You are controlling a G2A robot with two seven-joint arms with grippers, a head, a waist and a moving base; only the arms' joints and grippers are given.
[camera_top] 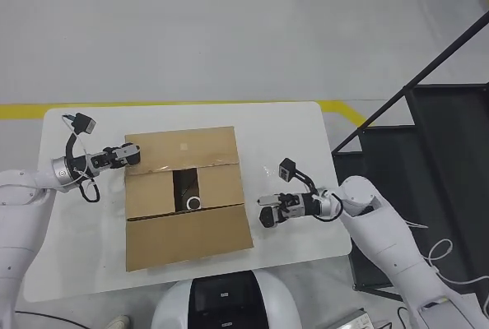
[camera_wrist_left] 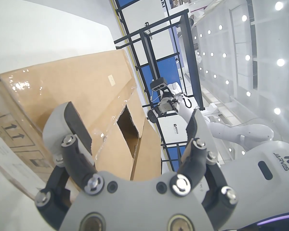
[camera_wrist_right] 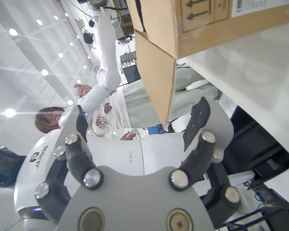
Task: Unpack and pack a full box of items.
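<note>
Box (camera_top: 187,240) is sitting mid-frame on the worktop (camera_top: 286,132), flaps leaving a centre gap; left pincer (camera_top: 133,155) is hanging released at its upper-left edge, right pincer (camera_top: 267,210) released just off its right side.

A: Left wrist cam, what's in it?
B: left gripper (camera_wrist_left: 132,117), jaws spread, nothing between them. cardboard box (camera_wrist_left: 69,80) right in front, sitting on the white table (camera_wrist_left: 38,25).
A: Flaps?
B: Top flaps folded in except the one nearest the robot's body, which is still open, tape glinting along them. There's a dark gap (camera_wrist_left: 127,122) where they meet. One finger (camera_wrist_left: 73,123) overlaps the box top near its edge, contact unclear.
A: Beyond the box?
B: right gripper (camera_wrist_left: 165,106) past the far side, with a black rack (camera_wrist_left: 156,56) behind it.
</note>
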